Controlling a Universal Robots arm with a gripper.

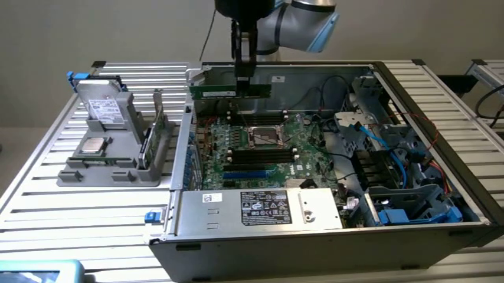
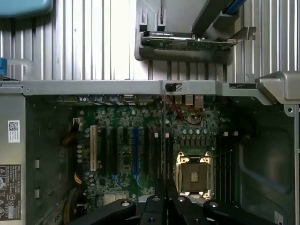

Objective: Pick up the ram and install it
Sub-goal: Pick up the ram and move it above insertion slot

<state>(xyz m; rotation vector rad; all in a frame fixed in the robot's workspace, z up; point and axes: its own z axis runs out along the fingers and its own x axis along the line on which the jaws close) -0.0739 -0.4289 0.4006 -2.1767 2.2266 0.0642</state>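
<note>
Above the open computer case (image 1: 315, 250), my jaws grip the ram stick (image 1: 221, 92) by its top edge, level and upright, so its contacts face the black slots (image 1: 260, 156) below.

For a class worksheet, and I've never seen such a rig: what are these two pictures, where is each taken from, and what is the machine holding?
The machine is a robot arm with a gripper at its end. One picture comes from a camera standing off the arm; the other from a camera on the wrist, looking down past the gripper. On the slatted table lies an open computer case with its motherboard showing. Beside it, on the exterior view's left, stands a grey holder with other parts. The gripper is shut on the ram, a green stick, held above the motherboard.
</note>
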